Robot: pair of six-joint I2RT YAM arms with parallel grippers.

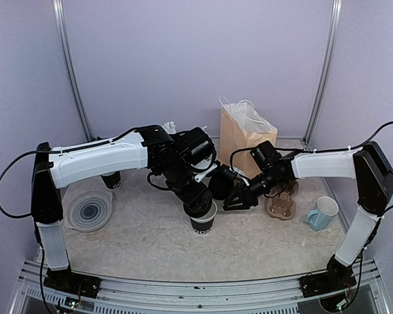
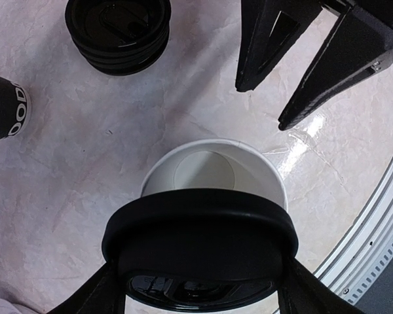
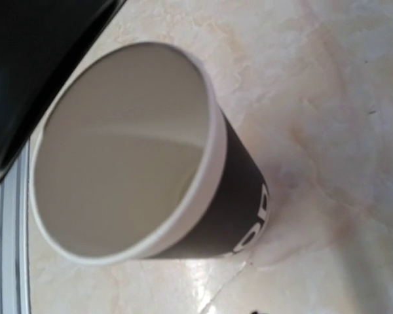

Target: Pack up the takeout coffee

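The takeout coffee cup (image 1: 203,221) stands open at the table's middle, black with white lettering near its base and a white inside (image 2: 213,171). It fills the right wrist view (image 3: 242,190). My left gripper (image 1: 198,204) is shut on a black plastic lid (image 2: 200,239) and holds it just above the cup's near rim. My right gripper (image 1: 239,198) is open and empty just right of the cup. Its two spread fingers (image 2: 314,72) show in the left wrist view, apart from the cup.
A stack of black lids (image 2: 118,29) sits behind the cup. A brown paper bag (image 1: 243,134) stands open at the back. A cardboard cup carrier (image 1: 281,204) and a pale blue mug (image 1: 322,213) are at the right. A clear bowl (image 1: 88,210) and a stack of black cups (image 1: 111,180) are at the left.
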